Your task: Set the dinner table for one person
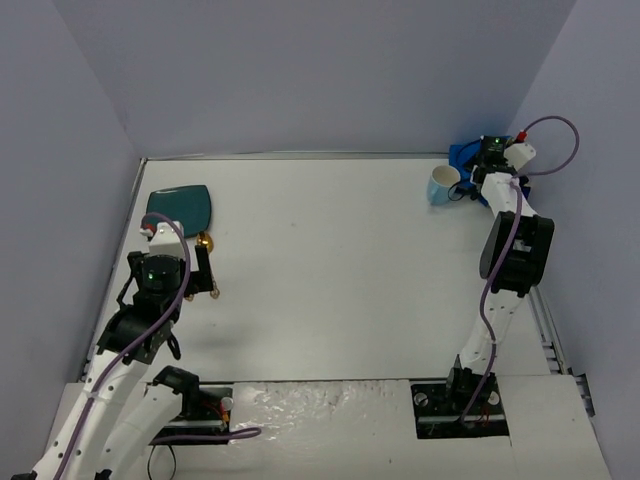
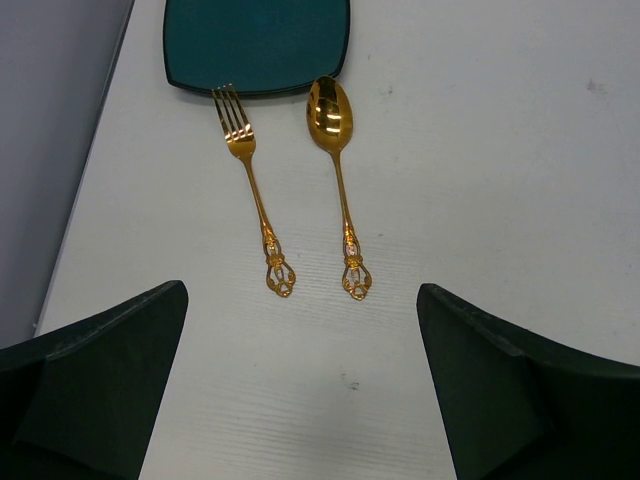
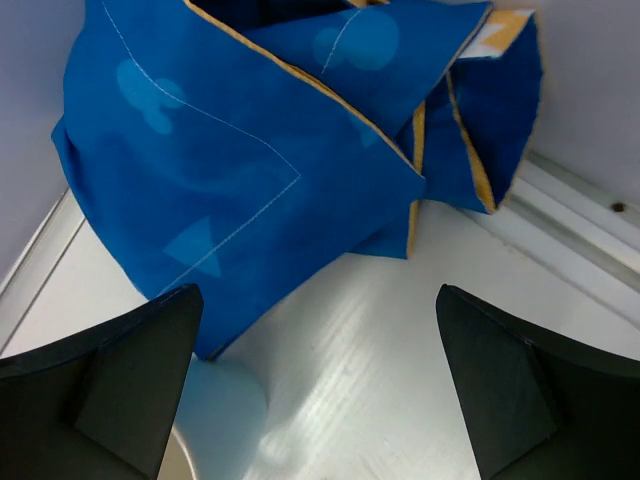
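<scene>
Under left gripper (image 2: 300, 295) and right gripper (image 3: 318, 295) — both spread wide — 1 dinner table (image 1: 330, 260), plain white, flat.

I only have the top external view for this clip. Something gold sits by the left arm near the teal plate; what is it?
Observer: The left wrist view shows a gold fork and a gold spoon side by side, heads toward the teal plate.
Operator: Is that arm holding either?
Observer: No, the left gripper is open, its fingers short of both handles.
Operator: And the blue heap by the right arm?
Observer: A crumpled blue cloth with orange edging; the right gripper is open before it.
</scene>
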